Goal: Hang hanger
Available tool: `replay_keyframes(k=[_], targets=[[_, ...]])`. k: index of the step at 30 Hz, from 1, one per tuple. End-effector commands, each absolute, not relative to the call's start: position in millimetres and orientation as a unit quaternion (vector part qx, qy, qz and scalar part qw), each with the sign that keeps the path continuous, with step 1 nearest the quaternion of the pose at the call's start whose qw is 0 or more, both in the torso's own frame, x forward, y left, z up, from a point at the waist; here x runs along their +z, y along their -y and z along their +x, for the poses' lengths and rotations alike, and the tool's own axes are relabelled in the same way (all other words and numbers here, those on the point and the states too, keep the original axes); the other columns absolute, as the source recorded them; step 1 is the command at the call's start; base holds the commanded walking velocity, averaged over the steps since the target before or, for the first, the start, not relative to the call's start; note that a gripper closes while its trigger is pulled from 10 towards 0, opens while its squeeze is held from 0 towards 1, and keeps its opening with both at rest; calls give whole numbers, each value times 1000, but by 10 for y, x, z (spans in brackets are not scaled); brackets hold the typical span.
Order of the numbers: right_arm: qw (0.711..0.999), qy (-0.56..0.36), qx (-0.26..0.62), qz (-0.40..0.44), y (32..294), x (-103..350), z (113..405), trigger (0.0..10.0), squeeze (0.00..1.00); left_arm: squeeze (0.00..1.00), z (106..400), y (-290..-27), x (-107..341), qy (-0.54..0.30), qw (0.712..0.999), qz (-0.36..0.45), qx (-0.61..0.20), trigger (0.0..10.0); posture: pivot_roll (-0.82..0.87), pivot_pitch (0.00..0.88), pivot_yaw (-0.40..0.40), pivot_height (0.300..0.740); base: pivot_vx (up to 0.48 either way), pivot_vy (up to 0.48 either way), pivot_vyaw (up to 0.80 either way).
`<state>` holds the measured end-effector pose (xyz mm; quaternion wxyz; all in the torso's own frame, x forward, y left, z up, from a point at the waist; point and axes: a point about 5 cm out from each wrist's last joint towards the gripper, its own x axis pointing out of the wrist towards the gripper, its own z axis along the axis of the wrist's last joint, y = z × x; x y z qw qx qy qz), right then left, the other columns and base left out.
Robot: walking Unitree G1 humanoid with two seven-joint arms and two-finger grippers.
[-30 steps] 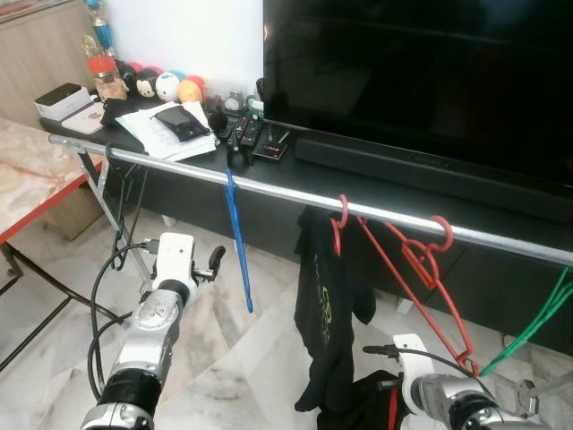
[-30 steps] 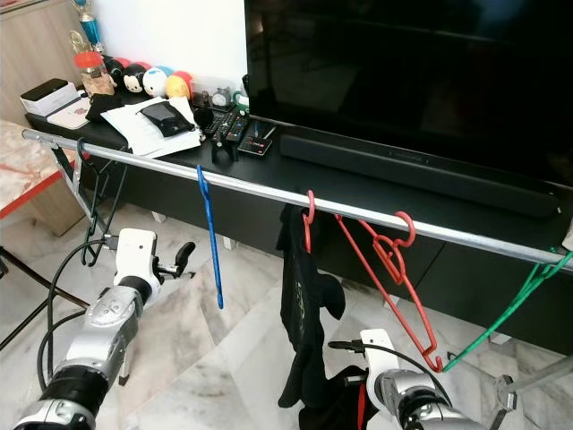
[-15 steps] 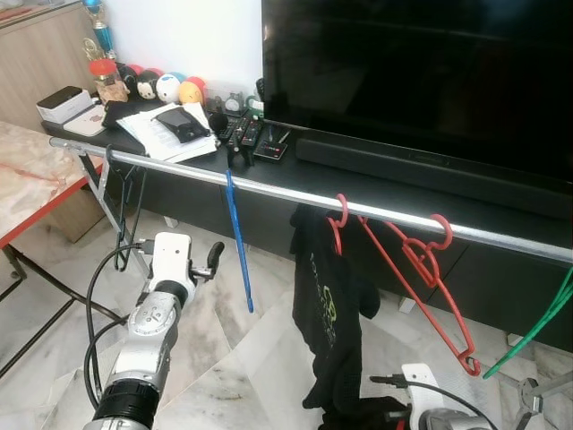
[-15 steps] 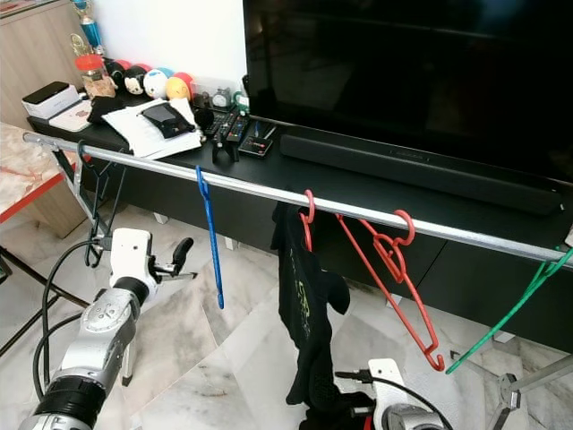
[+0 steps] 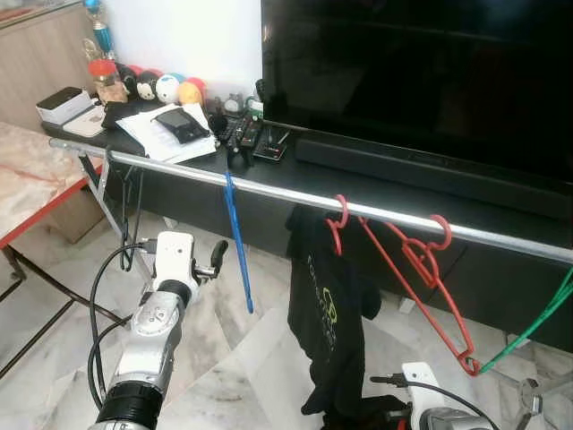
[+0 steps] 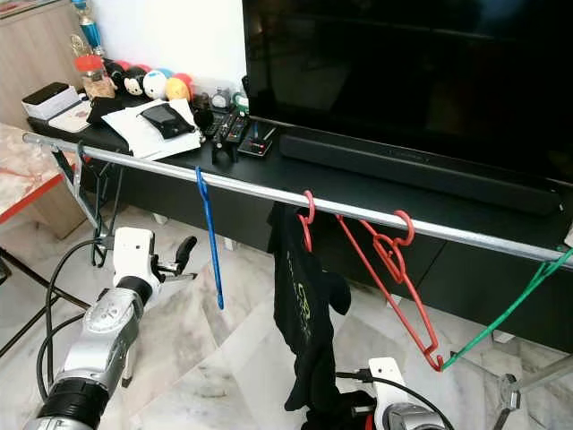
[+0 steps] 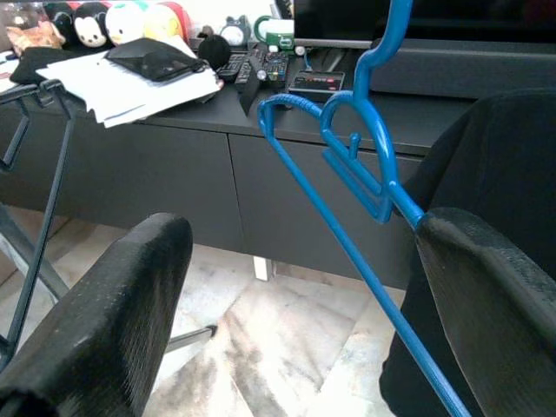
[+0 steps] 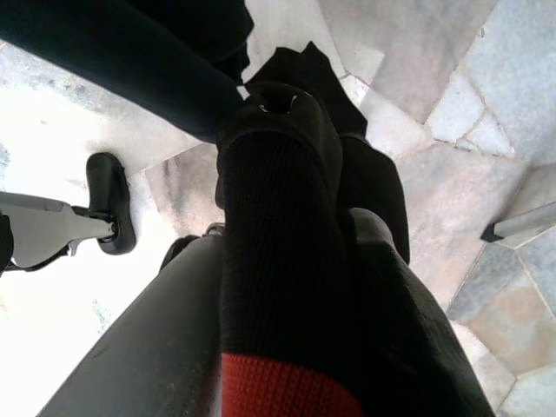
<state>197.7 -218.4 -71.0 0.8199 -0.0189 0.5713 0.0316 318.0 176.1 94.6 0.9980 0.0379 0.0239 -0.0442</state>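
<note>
Entry, hanging rail before the TV stand. Left gripper: fingers spread apart and empty, held low at about 8 o'clock of the head view, just beside the blue hanger; its wrist view looks between the two black fingers straight at that hanger's hook and shoulder. Right gripper: at the bottom edge near 5 o'clock, clenched on a fold of the black garment, with a red band of cloth between the pads in its wrist view. The garment hangs from a red hanger whose hook already sits over the metal rail. Step in hand, by judgement: settling the clothed hanger on the rail. To do it well, the right gripper should ease its pull on the cloth before letting go, so the hook is not dragged off or slid toward the neighbouring hanger; the left gripper should stay apart from the blue hanger to avoid swinging it. Count: one rail; one blue hanger, bare, at 10 o'clock of the garment; two red hangers, one clothed, one bare at 3 o'clock of it; one green hanger at the far right edge; one black garment; one television at 12 o'clock.
</note>
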Motion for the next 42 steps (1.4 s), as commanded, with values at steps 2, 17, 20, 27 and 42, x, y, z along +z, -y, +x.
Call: replay_keyframes(k=[2, 17, 20, 27, 42], targets=[[826, -562, 33, -24, 2194, -675, 2039, 10000, 0, 0, 3194, -1724, 952, -29, 997, 32, -59, 10000, -76, 0, -12, 740, 268, 0, 0], [824, -564, 36, -26, 2171, -674, 2048, 10000, 0, 0, 3172, -1659, 960, -30, 995, 32, -88, 10000, -72, 0, -6, 740, 301, 0, 0], [824, -565, 38, -27, 2168, -676, 2046, 10000, 0, 0, 3160, -1637, 950, -33, 994, 34, -100, 10000, -71, 0, -4, 740, 314, 0, 0], [823, -566, 39, -26, 2166, -673, 2050, 10000, 0, 0, 3105, -1612, 914, -50, 989, 38, -135, 10000, -70, 0, -5, 740, 42, 0, 0], [824, -564, 45, -30, 2163, -655, 2081, 10000, 0, 0, 3121, -1635, 764, -139, 975, 94, -143, 10000, -62, 0, -10, 740, 0, 0, 0]])
